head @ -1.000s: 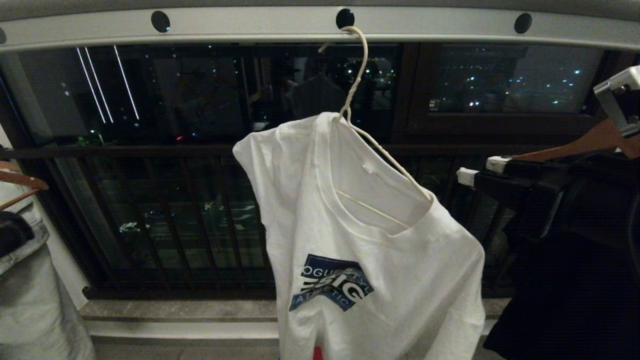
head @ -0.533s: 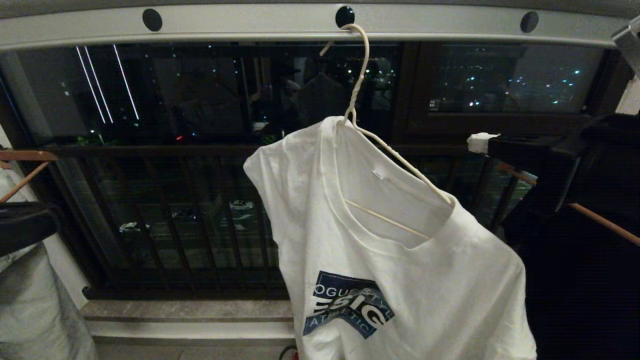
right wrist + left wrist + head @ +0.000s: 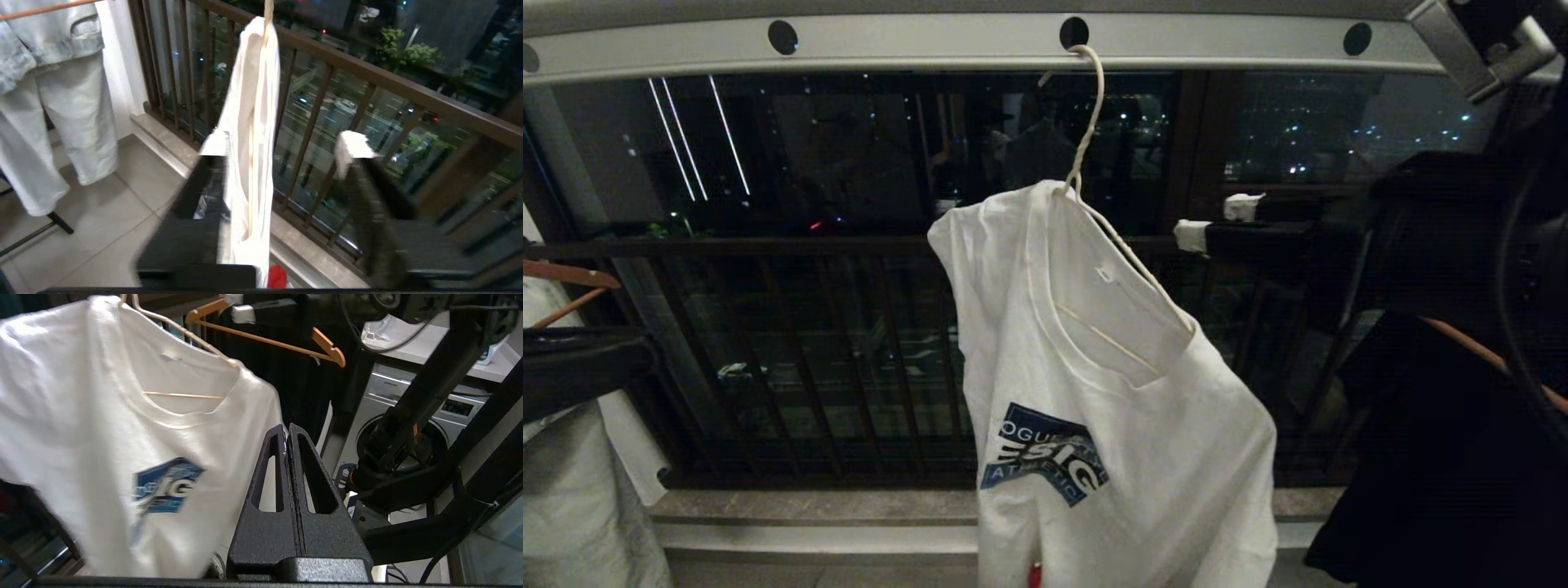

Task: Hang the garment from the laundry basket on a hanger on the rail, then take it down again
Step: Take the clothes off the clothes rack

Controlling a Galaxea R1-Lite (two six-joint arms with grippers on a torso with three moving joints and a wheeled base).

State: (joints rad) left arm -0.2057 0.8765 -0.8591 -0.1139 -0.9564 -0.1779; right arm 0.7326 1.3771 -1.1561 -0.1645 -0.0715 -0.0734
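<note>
Head view: my head camera looks forward and slightly downward at the rail (image 3: 931,39) and the shirt (image 3: 1111,392) hanging close before it. Left wrist view: from behind my closed left gripper (image 3: 288,433), facing the shirt (image 3: 102,428) front from below, near. Right wrist view: from behind my right gripper (image 3: 282,151), seeing the shirt (image 3: 249,134) edge-on against the railing (image 3: 367,73). All three views share the shirt.

The garment (image 3: 1111,392) hangs on the hanger (image 3: 1094,163) hooked on the rail (image 3: 931,41), before the balcony railing (image 3: 809,327).
</note>
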